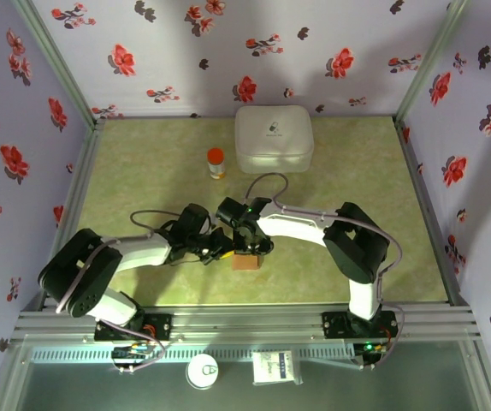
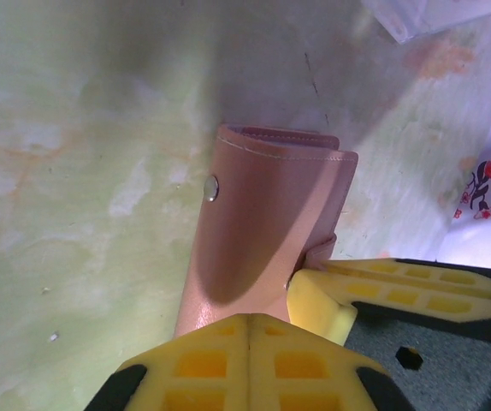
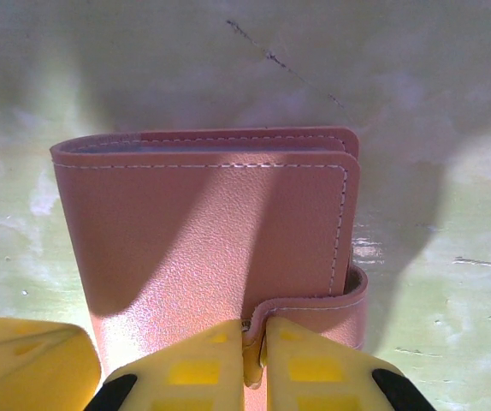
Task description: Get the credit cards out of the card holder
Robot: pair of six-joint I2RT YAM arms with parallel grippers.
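The brown card holder lies folded shut on the green table, between both grippers. In the right wrist view my right gripper is shut on the closing strap of the card holder, with the strap's end pinched between the yellow fingers. My left gripper is shut, its fingertips over the near end of the holder, and nothing shows between them. A metal snap stud sits on the holder's side. The right gripper's finger touches the holder beside it. The credit cards are hidden.
A large white rounded case stands at the back of the table, with a small orange-capped bottle to its left. Flowered walls close in three sides. A white round lid and a small packet lie on the front ledge.
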